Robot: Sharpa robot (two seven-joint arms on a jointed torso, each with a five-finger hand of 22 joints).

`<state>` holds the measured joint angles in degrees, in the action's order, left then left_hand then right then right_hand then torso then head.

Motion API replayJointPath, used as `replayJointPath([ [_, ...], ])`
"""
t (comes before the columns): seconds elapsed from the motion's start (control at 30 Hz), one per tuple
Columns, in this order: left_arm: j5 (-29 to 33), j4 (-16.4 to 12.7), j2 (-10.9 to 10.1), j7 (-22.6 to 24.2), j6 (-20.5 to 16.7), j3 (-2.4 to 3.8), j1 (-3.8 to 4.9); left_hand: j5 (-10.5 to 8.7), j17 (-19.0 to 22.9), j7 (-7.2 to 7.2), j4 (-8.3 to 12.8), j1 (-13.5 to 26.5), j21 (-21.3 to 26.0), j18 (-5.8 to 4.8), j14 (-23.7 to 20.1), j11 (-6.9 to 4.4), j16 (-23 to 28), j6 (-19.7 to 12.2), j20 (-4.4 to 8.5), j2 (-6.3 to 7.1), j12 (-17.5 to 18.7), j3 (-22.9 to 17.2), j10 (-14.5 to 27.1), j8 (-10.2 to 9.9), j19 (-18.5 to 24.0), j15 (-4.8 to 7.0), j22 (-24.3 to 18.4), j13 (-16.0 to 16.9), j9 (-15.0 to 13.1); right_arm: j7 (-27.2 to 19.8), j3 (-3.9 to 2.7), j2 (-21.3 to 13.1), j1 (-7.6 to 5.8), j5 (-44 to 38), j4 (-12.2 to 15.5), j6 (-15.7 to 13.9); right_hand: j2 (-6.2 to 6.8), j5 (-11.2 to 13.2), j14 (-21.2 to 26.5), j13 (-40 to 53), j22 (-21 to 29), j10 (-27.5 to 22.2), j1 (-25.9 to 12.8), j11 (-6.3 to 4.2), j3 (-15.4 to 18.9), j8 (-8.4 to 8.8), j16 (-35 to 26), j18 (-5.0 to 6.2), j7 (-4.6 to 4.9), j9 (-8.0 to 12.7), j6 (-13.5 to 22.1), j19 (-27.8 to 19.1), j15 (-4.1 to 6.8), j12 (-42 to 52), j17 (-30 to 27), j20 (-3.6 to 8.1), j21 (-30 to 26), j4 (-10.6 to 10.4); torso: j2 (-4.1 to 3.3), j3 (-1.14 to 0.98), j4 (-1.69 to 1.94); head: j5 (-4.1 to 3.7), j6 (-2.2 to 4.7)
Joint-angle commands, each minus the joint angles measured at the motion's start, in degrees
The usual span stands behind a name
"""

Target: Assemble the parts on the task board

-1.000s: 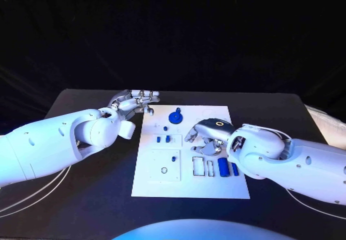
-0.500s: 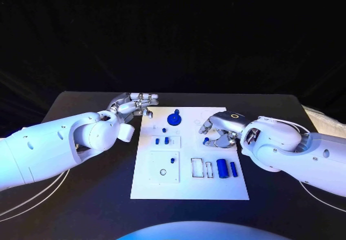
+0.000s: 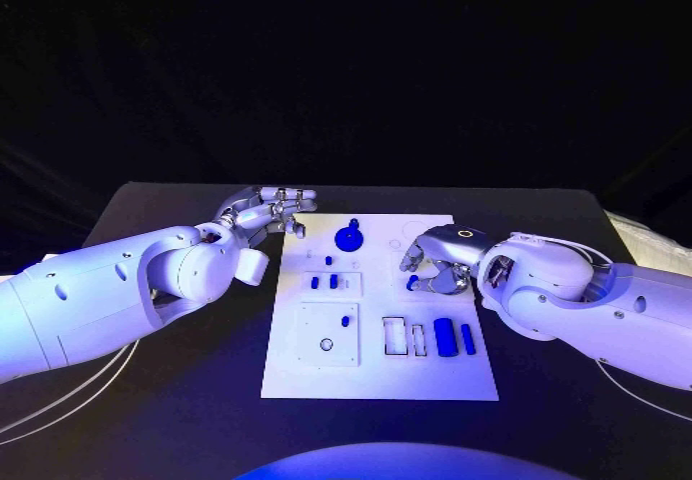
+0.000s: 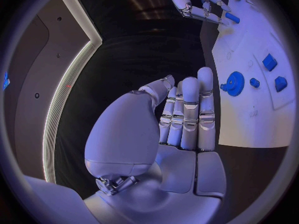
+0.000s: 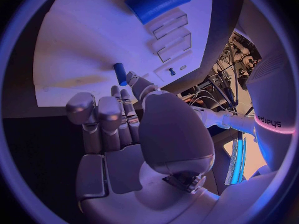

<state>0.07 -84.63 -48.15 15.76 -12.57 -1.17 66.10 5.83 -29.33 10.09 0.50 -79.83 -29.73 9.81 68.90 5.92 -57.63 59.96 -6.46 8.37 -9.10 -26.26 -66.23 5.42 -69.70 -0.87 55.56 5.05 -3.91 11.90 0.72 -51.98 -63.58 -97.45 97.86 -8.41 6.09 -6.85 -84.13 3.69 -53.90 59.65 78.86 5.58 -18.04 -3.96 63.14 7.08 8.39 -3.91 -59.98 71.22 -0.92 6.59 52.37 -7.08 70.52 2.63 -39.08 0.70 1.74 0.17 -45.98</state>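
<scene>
The white task board (image 3: 382, 375) lies mid-table. On it are a blue gear (image 3: 351, 238), small blue blocks (image 3: 325, 282), a blue peg (image 3: 345, 321) in a square plate, and two blue cylinders (image 3: 451, 337) beside empty slots (image 3: 394, 335). My right hand (image 3: 437, 260) hovers over the board's right side and is open around a small blue peg (image 3: 414, 283) that stands on the board; the right wrist view shows this peg (image 5: 119, 73) against the fingers (image 5: 106, 117). My left hand (image 3: 274, 210) is at the board's far left corner, fingers (image 4: 187, 114) straight and side by side, holding nothing, near the gear (image 4: 234, 83).
Black table (image 3: 173, 400) surrounds the board, with bare room at the front and on both sides. The large cylinder (image 5: 159, 0) and the slots (image 5: 171, 27) lie nearer to me than my right hand's fingers.
My right hand has moved from near the slots and cylinders toward the far side of the board. The left hand has hardly moved.
</scene>
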Motion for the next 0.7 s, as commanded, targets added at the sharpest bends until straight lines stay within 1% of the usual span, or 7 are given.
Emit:
replayJointPath([
  [0.03, 0.24, -0.10, 0.04, 0.24, 1.10, 0.03, -0.01, 0.18, 0.05, 0.35, 0.13, -0.15, 0.39, 0.61, -0.36, 0.10, 0.23, -0.24, -0.07, -0.43, -0.24, 0.08, 0.35, -0.01, -0.21, -0.10, -0.09, 0.00, 0.07, 0.92, 0.04, 0.19, 0.07, -1.57, -0.16, 2.58, -0.78, 0.27, 0.07, 0.01, -0.08, 1.04, -0.10, -0.06, -0.69, -0.11, -0.26, 0.17, -0.08, -0.13, -0.87, -0.17, 0.34, 0.40, -0.08, 0.27, -0.17, 0.16, -0.03, -0.01, 0.01, -0.01, -0.17],
  [0.23, 0.24, -0.07, 0.02, 0.21, 1.12, 0.03, -0.02, 0.18, 0.05, 0.35, 0.13, -0.15, 0.39, 0.61, -0.36, 0.10, 0.23, -0.24, -0.07, -0.43, -0.24, 0.08, 0.35, -0.01, -0.21, -0.10, -0.09, 0.00, 0.07, 1.01, 0.09, 0.45, 0.16, -1.78, -0.37, 3.77, -1.03, 0.28, 0.00, -0.08, -0.25, 2.77, -0.19, -0.35, -1.41, -0.35, -0.10, 0.14, -0.23, -0.24, -2.38, 0.03, 0.58, 0.89, 0.02, 0.47, -0.04, 0.14, 0.04, -0.03, -0.01, -0.04, -0.28],
  [0.53, 0.24, -0.05, 0.04, 0.21, 1.16, 0.03, -0.04, 0.18, 0.05, 0.35, 0.13, -0.15, 0.39, 0.61, -0.36, 0.10, 0.23, -0.24, -0.07, -0.43, -0.24, 0.08, 0.35, -0.01, -0.21, -0.10, -0.09, 0.00, 0.07, 0.97, 0.12, 0.80, 0.21, -1.87, -0.64, 4.29, -1.16, 0.30, -0.02, -0.12, -0.33, 3.63, -0.33, -0.55, -1.89, -0.45, -0.04, 0.12, -0.35, -0.28, -3.25, 0.13, 0.75, 0.98, 0.04, 0.63, 0.02, 0.06, 0.06, -0.01, 0.01, -0.10, -0.34],
  [0.7, 0.24, -0.06, 0.04, 0.23, 1.17, 0.03, -0.05, 0.18, 0.05, 0.35, 0.13, -0.15, 0.39, 0.61, -0.36, 0.10, 0.23, -0.24, -0.07, -0.43, -0.24, 0.08, 0.35, -0.01, -0.21, -0.10, -0.09, 0.00, 0.07, 0.93, 0.13, 1.10, 0.26, -1.88, -0.99, 3.61, -1.88, 0.56, -0.16, -0.07, -0.82, 5.24, -0.32, -0.91, -2.81, -0.78, 0.35, 0.03, -0.53, -0.41, -4.62, 0.48, 1.06, 1.29, 0.45, 0.89, 0.33, -0.15, 0.06, 0.01, 0.01, -0.15, -0.40],
])
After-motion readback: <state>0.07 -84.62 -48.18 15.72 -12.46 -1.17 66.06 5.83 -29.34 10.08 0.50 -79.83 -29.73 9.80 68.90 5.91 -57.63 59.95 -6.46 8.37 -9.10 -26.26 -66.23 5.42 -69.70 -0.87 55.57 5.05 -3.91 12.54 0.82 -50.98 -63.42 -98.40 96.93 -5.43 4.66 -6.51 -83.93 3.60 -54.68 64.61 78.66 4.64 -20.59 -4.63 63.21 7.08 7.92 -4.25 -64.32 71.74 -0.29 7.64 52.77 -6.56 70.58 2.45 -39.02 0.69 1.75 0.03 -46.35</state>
